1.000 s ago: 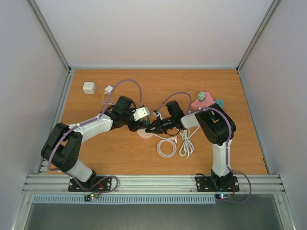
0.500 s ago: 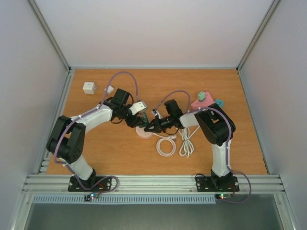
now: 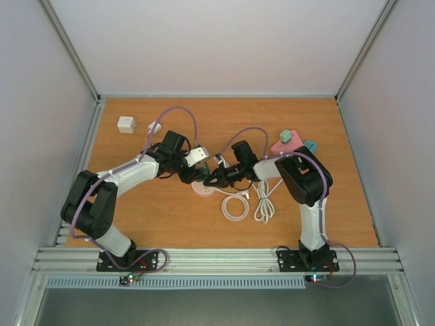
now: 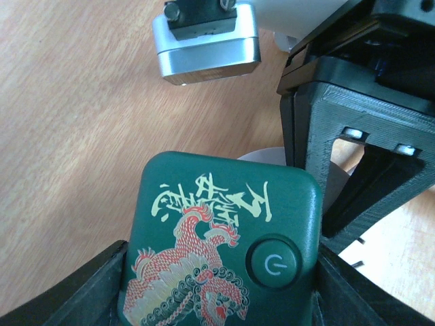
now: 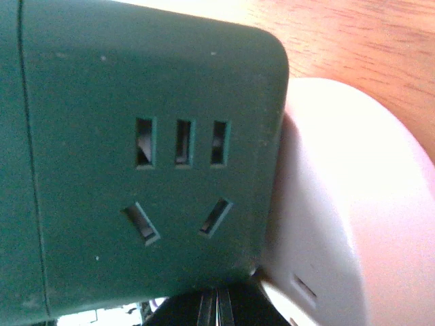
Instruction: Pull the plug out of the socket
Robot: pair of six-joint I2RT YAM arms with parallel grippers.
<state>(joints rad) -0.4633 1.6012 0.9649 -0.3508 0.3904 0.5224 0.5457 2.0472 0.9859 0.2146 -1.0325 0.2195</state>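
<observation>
The left gripper (image 4: 221,288) pinched the green plug (image 4: 221,251), which seemingly still sat on the white socket (image 5: 340,204) mid-table (image 3: 340,217), while the right gripper (image 5: 217,302), jaws pressed together, seemed to brace that socket; the pull remained.

Dragon-printed green socket cube (image 4: 221,251) between the jaws — wooden table (image 4: 68,122) beneath.

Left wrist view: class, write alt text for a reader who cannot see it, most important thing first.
A dark green rounded cube adapter with a red-and-cream dragon print and round power button sits clamped between the black fingers of the left gripper. Behind it lie a white round base, the black right gripper and the wooden tabletop.
</observation>
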